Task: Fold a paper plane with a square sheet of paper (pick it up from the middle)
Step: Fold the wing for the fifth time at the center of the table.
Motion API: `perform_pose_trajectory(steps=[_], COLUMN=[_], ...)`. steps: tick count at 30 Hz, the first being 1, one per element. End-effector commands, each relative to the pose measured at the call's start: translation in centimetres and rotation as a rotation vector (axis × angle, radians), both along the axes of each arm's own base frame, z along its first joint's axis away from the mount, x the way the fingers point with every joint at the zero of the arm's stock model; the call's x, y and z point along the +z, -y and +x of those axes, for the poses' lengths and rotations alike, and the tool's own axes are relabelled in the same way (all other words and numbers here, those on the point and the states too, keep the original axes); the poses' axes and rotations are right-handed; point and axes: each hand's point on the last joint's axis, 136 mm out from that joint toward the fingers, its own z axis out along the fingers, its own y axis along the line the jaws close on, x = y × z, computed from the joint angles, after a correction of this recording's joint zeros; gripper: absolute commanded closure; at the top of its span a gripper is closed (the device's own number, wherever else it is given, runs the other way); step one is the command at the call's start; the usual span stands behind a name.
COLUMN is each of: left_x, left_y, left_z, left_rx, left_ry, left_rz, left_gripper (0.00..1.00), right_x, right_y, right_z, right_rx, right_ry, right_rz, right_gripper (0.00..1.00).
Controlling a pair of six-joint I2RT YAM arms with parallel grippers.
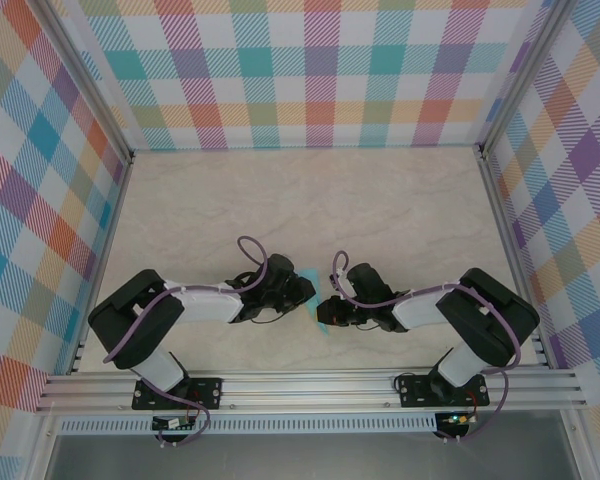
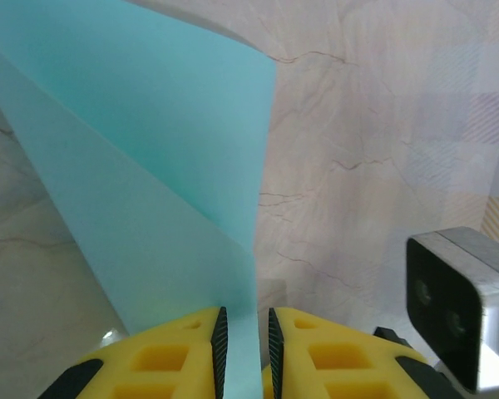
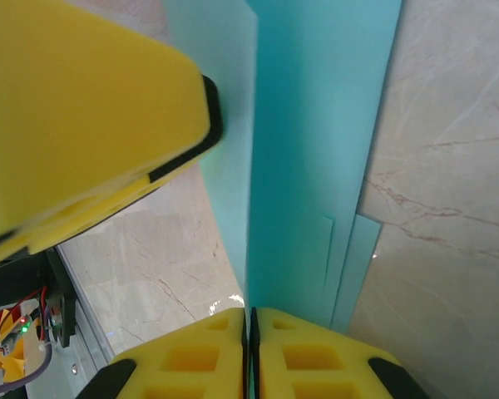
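Left tool (image 2: 244,353): yellow fingers slightly apart over the edge of the square sheet of paper (image 2: 150,166).
Right tool (image 3: 249,349): pressed closed on the same folded sheet (image 3: 316,166).
Paper location: between both tools, just above the counter (image 1: 280,200), mid-front (image 1: 315,300).
Containers: cannot tell.

Both arms (image 1: 195,300): black joints, white link covers, purple cables. Yellow fingers (image 2: 158,357), black ribbed pads.

A pale marble-patterned table (image 1: 300,200) sits inside pastel plaid walls (image 1: 300,70), with an aluminium rail (image 1: 310,388) along its near edge.
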Motion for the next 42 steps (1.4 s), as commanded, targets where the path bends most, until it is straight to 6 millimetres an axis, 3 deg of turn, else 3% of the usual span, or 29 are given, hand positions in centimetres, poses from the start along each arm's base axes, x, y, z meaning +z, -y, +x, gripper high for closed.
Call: perform_pose_trajectory(steps=[1,15,22,29,35,42], left_x=[0.1,-0.3,0.1,0.4,1.0,2.0], left_y=[0.4,0.6,1.0,1.3,1.3,1.1], left_z=[0.4,0.4,0.5,0.5,0.6,0.6], left_rx=[-0.006,-0.028,-0.037,-0.044,-0.048,-0.045], left_ry=[0.025,0.029,0.034,0.04,0.051,0.072], left_rz=[0.019,0.029,0.009,-0.005,-0.012,-0.011], left_gripper=[0.78,0.78,0.78,0.78,0.78,0.76], right_x=[-1.6,0.7,1.7,1.2,0.3,0.1], right_y=[1.4,1.2,0.1,-0.5,-0.6,-0.2], right_z=[-1.1,-0.7,0.0,0.8,1.1,0.0], right_rx=[-0.014,-0.009,0.002,0.002,-0.021,-0.001], right_ry=[-0.048,-0.016,-0.006,-0.012,-0.045,-0.043], right_rz=[-0.075,-0.063,-0.033,-0.058,-0.041,-0.014], right_gripper=[0.87,0.78,0.76,0.74,0.84,0.93])
